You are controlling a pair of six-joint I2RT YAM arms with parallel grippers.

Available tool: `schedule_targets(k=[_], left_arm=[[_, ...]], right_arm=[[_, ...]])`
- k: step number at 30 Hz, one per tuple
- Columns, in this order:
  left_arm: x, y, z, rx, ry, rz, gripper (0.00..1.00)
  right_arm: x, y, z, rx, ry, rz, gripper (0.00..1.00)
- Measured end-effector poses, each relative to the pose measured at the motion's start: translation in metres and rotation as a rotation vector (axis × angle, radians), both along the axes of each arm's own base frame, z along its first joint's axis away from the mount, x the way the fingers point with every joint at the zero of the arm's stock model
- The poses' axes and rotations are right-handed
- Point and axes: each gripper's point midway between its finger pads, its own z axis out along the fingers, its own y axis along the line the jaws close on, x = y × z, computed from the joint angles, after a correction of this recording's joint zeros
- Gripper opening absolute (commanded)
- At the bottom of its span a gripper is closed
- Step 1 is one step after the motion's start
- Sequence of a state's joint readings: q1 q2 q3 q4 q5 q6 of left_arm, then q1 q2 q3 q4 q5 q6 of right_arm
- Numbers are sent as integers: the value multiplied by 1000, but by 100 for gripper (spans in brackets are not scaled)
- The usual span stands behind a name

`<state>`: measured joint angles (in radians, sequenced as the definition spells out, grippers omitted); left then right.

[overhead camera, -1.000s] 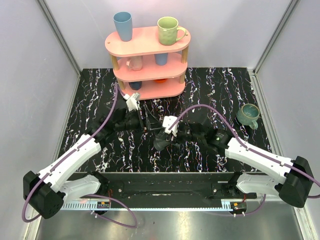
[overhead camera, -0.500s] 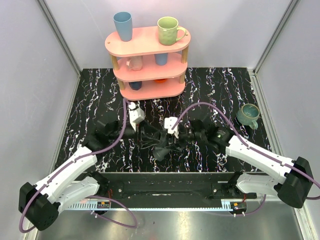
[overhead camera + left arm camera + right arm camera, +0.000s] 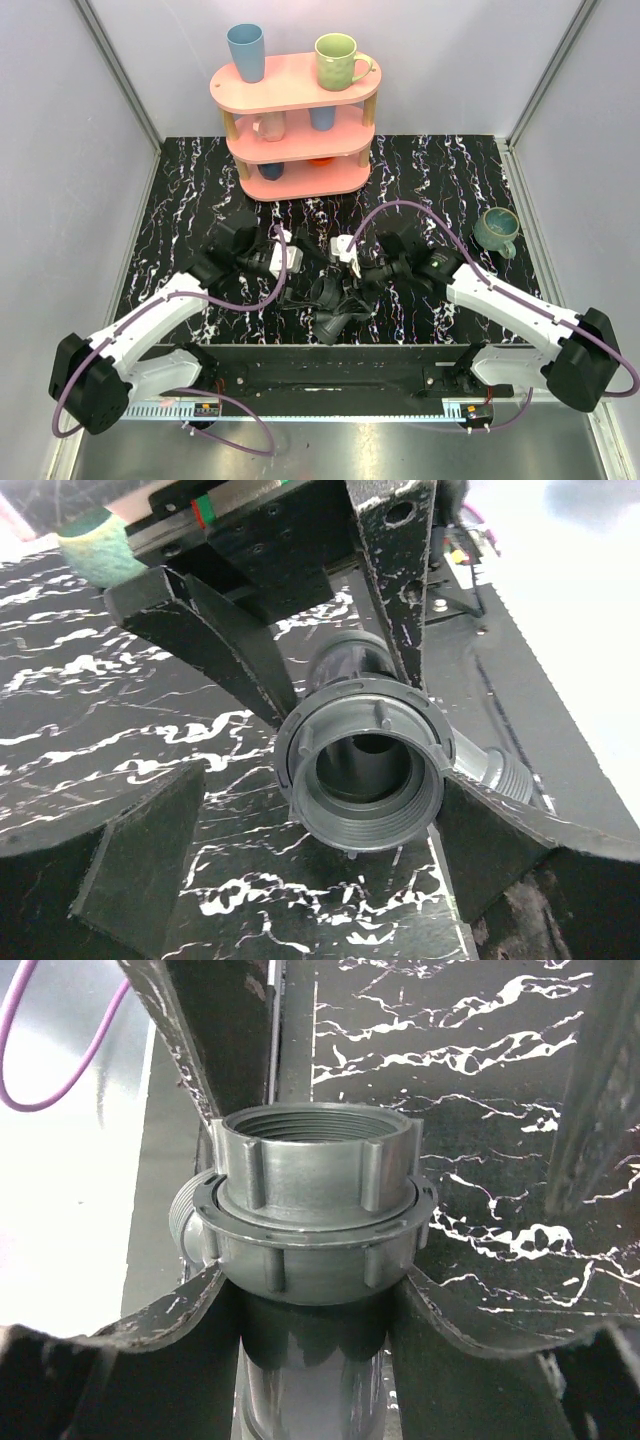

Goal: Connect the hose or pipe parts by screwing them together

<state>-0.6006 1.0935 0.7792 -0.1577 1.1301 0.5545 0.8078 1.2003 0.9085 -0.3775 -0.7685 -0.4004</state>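
The right pincer (image 3: 315, 1295) is clenched on the black fitting (image 3: 315, 1200), which sits between its fingers over the desk (image 3: 450, 170). The left pincer (image 3: 320, 855) is released, its fingers spread around the fitting's threaded open end.

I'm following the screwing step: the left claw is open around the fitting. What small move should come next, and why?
Probably close the left claw onto the threaded collar of the pipe fitting for a twist. Its jaws stand wide around the collar, while the right claw clamps the body. Whether the thread is seated cannot be told.
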Motion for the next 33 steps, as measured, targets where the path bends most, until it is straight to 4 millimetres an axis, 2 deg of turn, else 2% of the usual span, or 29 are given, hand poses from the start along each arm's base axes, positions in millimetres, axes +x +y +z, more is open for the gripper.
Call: schedule_targets(k=[4, 8, 12, 16, 22, 26, 29, 33], left_arm=[[9, 5, 6, -15, -80, 87, 99], [23, 13, 10, -13, -148, 211, 99], [43, 25, 3, 12, -188, 363, 99], [61, 39, -8, 46, -185, 516, 99], [75, 54, -5, 57, -113, 683, 99], [75, 60, 17, 21, 38, 790, 99], [66, 56, 51, -32, 179, 804, 99], [57, 45, 94, -101, 332, 776, 90]], right_arm=[[5, -1, 1, -9, 2, -45, 4], [13, -4, 12, 12, -36, -102, 4], [10, -8, 26, 52, -67, -115, 4], [7, -8, 38, 89, -87, -112, 4], [8, -8, 38, 90, -84, -117, 4], [10, -9, 39, 88, -92, -129, 4], [12, -9, 38, 84, -99, -141, 5], [16, -10, 36, 74, -103, -157, 5]])
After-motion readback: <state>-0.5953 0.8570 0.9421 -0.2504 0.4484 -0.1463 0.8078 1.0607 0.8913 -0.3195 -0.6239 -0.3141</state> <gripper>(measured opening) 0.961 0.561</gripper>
